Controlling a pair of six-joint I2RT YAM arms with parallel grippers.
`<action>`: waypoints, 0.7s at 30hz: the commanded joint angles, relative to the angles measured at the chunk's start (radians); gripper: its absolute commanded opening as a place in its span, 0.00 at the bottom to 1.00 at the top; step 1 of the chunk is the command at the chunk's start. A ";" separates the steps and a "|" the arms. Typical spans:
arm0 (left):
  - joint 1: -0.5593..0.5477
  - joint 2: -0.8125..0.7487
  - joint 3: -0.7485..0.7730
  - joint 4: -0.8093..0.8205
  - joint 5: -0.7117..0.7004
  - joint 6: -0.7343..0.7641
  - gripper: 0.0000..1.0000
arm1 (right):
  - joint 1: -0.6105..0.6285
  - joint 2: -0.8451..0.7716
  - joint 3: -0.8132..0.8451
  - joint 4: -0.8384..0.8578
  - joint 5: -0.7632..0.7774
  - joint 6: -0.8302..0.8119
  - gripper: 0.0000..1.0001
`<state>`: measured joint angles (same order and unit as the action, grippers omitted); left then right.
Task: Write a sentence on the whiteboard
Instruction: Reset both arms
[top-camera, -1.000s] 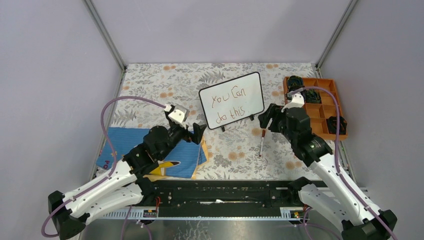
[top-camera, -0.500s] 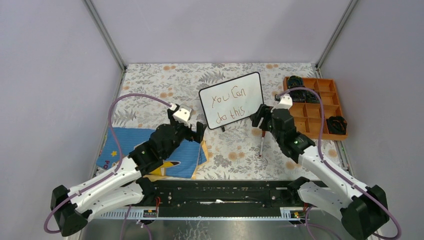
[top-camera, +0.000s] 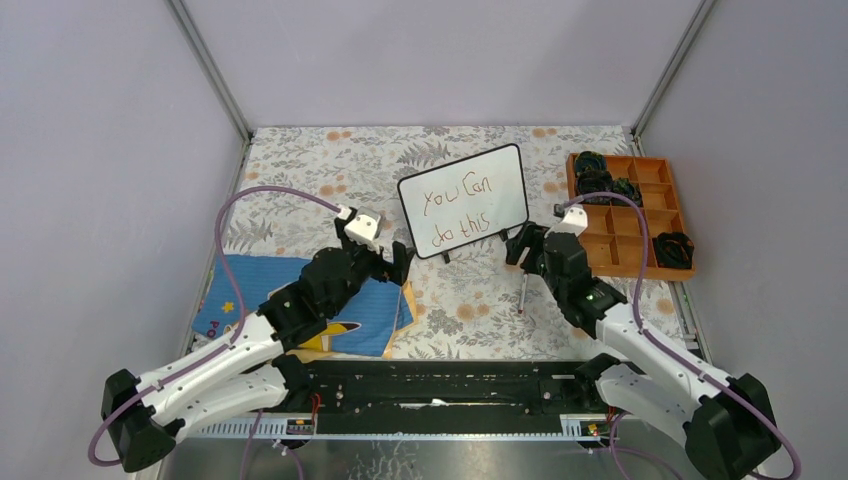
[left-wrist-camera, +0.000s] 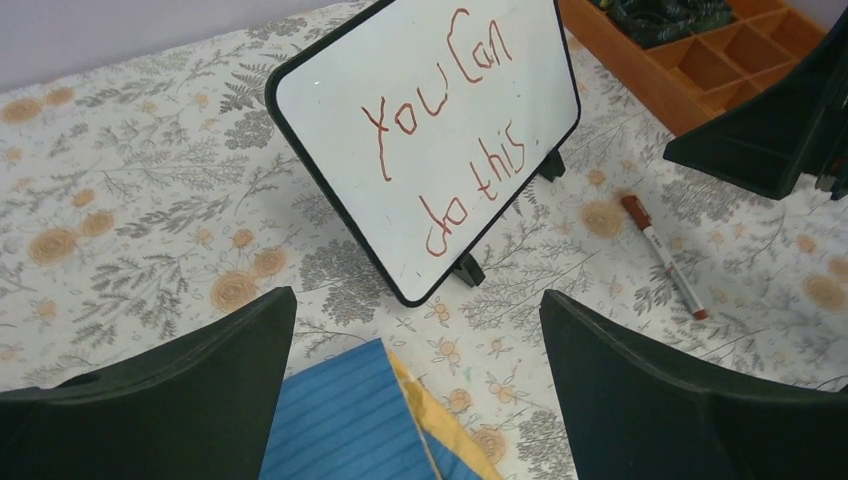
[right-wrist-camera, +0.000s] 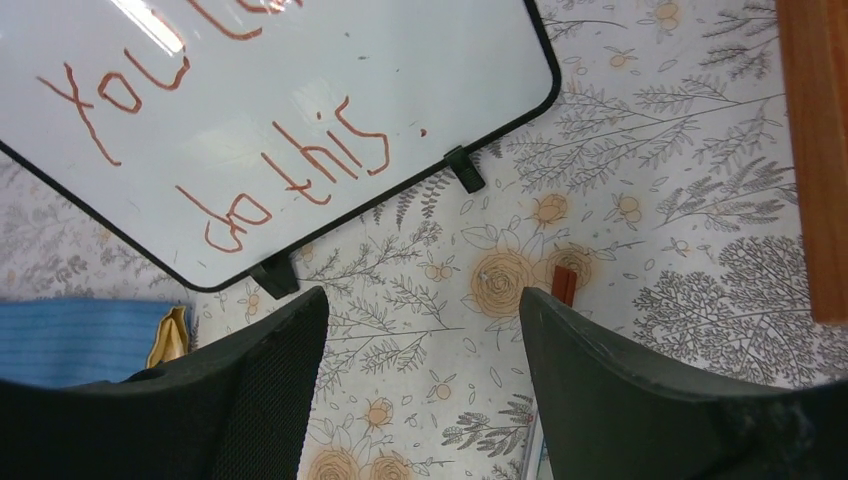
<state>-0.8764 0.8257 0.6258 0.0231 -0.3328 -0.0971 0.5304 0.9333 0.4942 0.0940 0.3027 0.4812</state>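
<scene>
Plainly, the whiteboard (top-camera: 465, 200) is the middle of the scene: a small white rectangle with a thin black frame and rounded corners, propped on two little black feet on the flowered tablecloth (top-camera: 330, 170). Its face is smooth and glossy, catching a streak of light in the right wrist view. The sentence (top-camera: 458, 212) is written across it in reddish-brown marker, uneven and hand-drawn, "You Can" above "do this". The board leans back with its face turned to the arms. From above, its long axis runs slantwise, the left end nearer the arms and the right end farther, and the words climb along that slant.

Just in front of the board's left corner, the left gripper (top-camera: 397, 262) has its jaws spread wide with nothing between them. In front of the board's right foot, the right gripper (top-camera: 520, 248) also stands parted and holds nothing. A slim marker (left-wrist-camera: 665, 258), white barrel and red cap, lies flat on the cloth under and just beyond that claw, cap end towards the board.

To the board's right sits an orange tray (top-camera: 640, 157) of square compartments, some holding dark bundles. To its near left lies a folded blue cloth (top-camera: 240, 285) with a yellow edge.
</scene>
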 joint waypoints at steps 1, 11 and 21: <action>-0.004 0.003 0.032 0.067 -0.081 -0.192 0.99 | 0.006 -0.073 0.076 -0.072 0.153 0.131 0.81; -0.007 0.100 0.188 -0.333 -0.400 -0.931 0.99 | 0.005 0.036 0.454 -0.426 0.146 0.175 1.00; -0.005 0.221 0.619 -0.646 -0.361 -0.493 0.99 | 0.011 0.107 0.636 -0.288 0.042 0.089 1.00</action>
<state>-0.8764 1.0031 1.1393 -0.4786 -0.6613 -0.7456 0.5304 1.0172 1.0546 -0.2974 0.3977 0.6212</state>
